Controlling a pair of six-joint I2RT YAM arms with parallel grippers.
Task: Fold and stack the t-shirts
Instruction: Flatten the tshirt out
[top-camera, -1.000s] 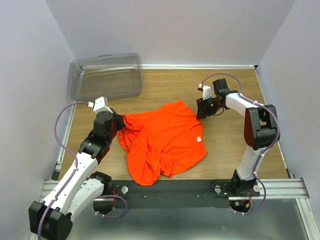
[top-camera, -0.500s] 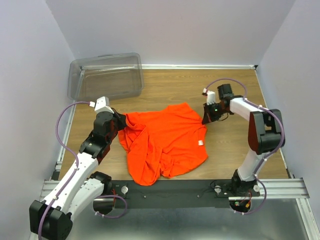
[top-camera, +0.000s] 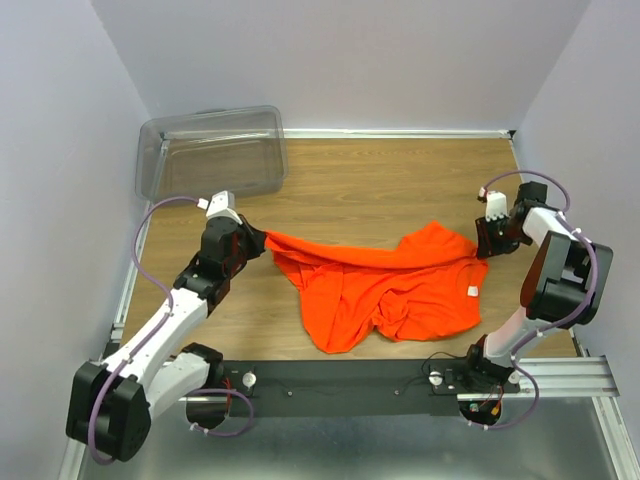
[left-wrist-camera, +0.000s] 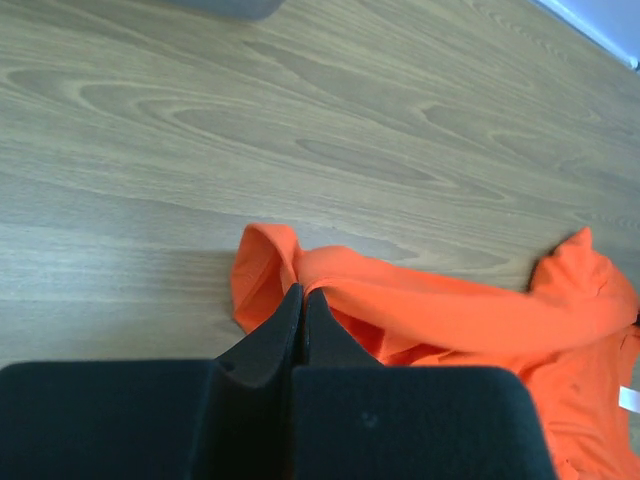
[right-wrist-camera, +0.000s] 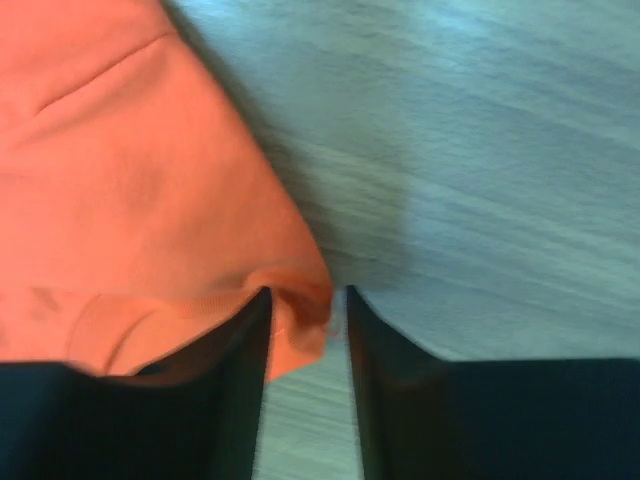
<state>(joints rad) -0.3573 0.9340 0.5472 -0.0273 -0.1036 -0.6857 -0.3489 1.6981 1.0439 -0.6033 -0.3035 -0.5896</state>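
Note:
One bright orange t-shirt (top-camera: 400, 285) lies crumpled and pulled wide across the wooden table, its white neck tag (top-camera: 472, 291) near its right end. My left gripper (top-camera: 258, 240) is shut on the shirt's left corner, with the fabric (left-wrist-camera: 470, 320) trailing away from the closed jaws (left-wrist-camera: 302, 292). My right gripper (top-camera: 487, 243) is at the shirt's right edge. In the right wrist view its jaws (right-wrist-camera: 308, 300) stand apart, with a fold of the shirt (right-wrist-camera: 130, 180) against the left finger and bare wood beside the right finger.
A clear plastic bin (top-camera: 210, 152) stands at the back left. White walls close in the table (top-camera: 370, 185) on three sides. The black rail with the arm bases (top-camera: 340, 385) runs along the near edge.
The right gripper has swept far to the right, dragging the shirt's right side with it. The shirt is now stretched wide. The left gripper moved a little right, still gripping.

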